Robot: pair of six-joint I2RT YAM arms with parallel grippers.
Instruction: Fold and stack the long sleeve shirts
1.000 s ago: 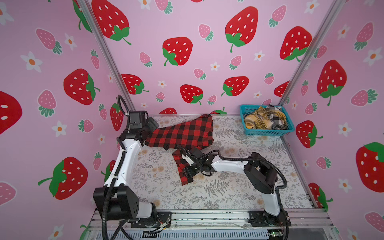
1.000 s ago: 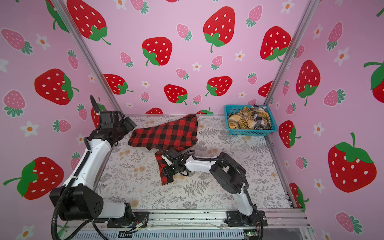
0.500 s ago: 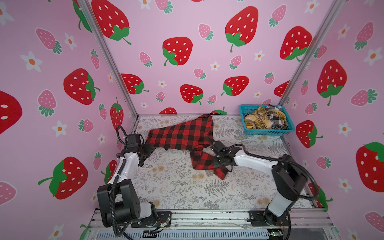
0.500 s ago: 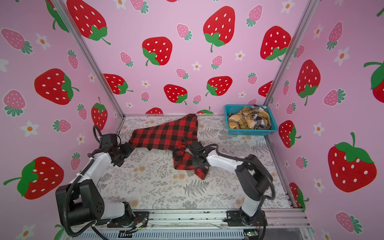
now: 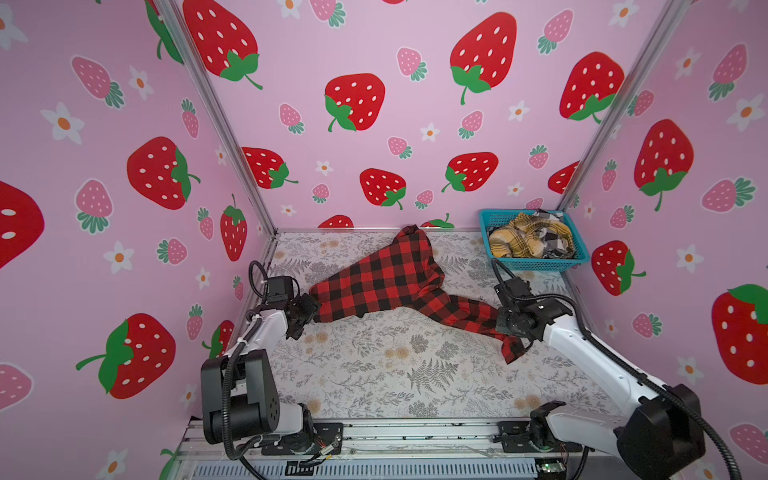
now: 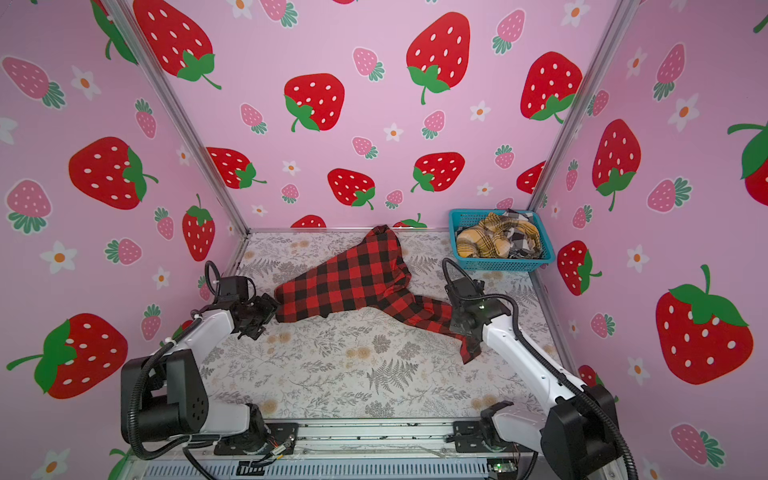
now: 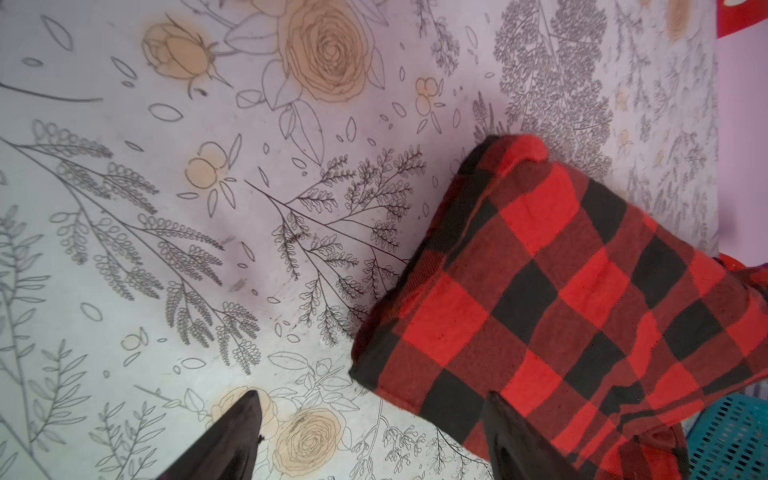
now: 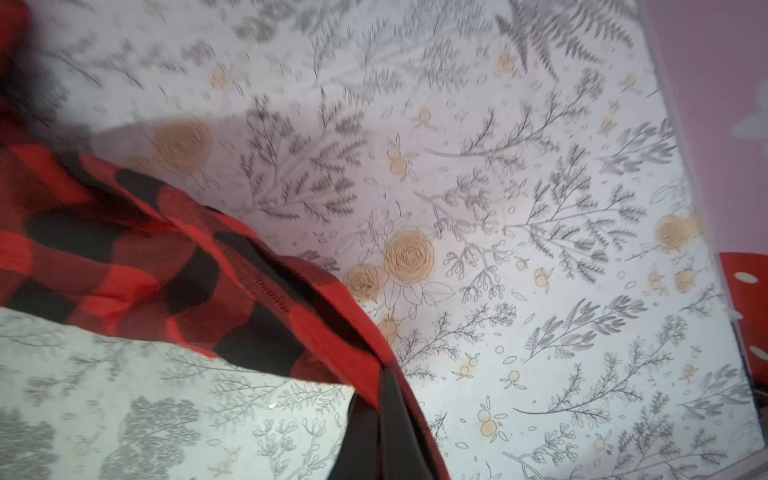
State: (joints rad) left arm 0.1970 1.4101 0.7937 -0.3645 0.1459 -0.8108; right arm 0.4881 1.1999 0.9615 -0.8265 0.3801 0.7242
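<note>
Shirt [image 5: 386, 282] pinched in low, outstretched right gripper [image 5: 508, 329]; left gripper [image 5: 309, 311] gapes at its edge.

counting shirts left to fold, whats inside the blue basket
A crumpled yellow plaid garment and a black-and-white checked one fill the blue basket; anything beneath them is covered.

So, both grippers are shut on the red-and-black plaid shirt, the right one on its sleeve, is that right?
Not quite: the left gripper is open, jaws apart at the red-and-black plaid shirt's edge, as the left wrist view shows. The right gripper is shut on its sleeve.
</note>
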